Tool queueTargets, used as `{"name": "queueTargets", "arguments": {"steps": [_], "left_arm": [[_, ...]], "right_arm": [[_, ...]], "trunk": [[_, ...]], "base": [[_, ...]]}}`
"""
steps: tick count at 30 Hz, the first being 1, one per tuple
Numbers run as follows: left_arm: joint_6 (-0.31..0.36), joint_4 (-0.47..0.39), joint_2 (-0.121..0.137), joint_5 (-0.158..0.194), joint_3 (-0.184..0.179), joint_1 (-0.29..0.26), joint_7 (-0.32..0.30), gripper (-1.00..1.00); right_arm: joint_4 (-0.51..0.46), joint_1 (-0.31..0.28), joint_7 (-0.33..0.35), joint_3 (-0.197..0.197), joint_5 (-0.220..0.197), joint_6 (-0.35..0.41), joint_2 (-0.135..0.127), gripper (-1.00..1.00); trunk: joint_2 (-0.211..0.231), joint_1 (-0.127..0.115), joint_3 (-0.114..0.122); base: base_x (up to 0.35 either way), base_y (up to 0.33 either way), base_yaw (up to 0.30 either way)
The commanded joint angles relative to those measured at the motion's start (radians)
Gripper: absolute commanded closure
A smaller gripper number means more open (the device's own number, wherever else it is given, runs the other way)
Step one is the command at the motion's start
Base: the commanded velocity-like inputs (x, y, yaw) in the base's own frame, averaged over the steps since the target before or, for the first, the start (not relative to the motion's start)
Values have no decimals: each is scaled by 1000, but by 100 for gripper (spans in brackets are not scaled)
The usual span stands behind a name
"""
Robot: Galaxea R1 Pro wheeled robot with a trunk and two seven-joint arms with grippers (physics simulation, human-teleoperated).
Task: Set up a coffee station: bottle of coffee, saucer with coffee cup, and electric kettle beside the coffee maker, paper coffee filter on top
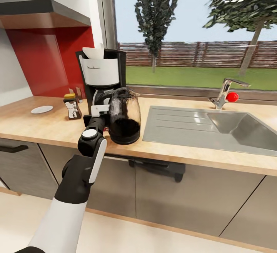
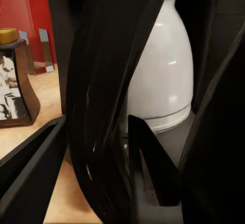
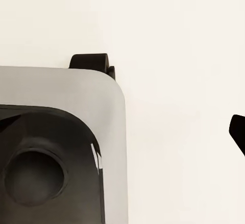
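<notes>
The coffee maker [image 1: 102, 77] stands on the kitchen countertop [image 1: 50, 128] against the red panel, with the white paper coffee filter [image 1: 93, 52] sticking out of its top. Left of it stands the bottle of coffee [image 1: 72, 106] [image 2: 14, 83], and further left lies the saucer [image 1: 42, 109]. The dark electric kettle [image 1: 124, 117] is right in front of the machine, its base at the counter surface. My left gripper [image 1: 99, 111] [image 2: 97, 122] is shut on the kettle's black handle [image 2: 94, 88]. One dark fingertip [image 3: 238, 132] of my right gripper shows over pale floor. The coffee cup and the kitchen shelf are out of view.
A steel sink [image 1: 215, 130] with drainboard and tap [image 1: 225, 91] takes up the counter to the right of the kettle. A grey overhang [image 1: 42, 10] hangs above the left counter. The right wrist view looks down at my own grey and black base [image 3: 56, 147].
</notes>
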Motion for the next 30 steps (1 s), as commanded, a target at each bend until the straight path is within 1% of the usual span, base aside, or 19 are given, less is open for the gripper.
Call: {"name": "queueTargets", "arguments": {"steps": [1, 16, 21, 30], "left_arm": [[7, 0, 0, 3, -1, -1, 4, 100], [8, 1, 0, 3, -1, -1, 4, 100], [7, 1, 0, 3, -2, -1, 4, 100], [8, 1, 0, 3, -3, -1, 4, 100]], "right_arm": [[1, -1, 5, 2, -7, -3, 0, -100], [1, -1, 5, 2, -7, -3, 0, -100], [1, -1, 5, 2, -7, -3, 0, -100], [1, -1, 5, 2, -7, -3, 0, -100]], "trunk": [[0, 0, -1], [0, 0, -1], [0, 0, -1], [0, 0, -1]], "base": [[0, 0, 0], [-1, 0, 0], [-129, 0, 0], [-15, 0, 0]]}}
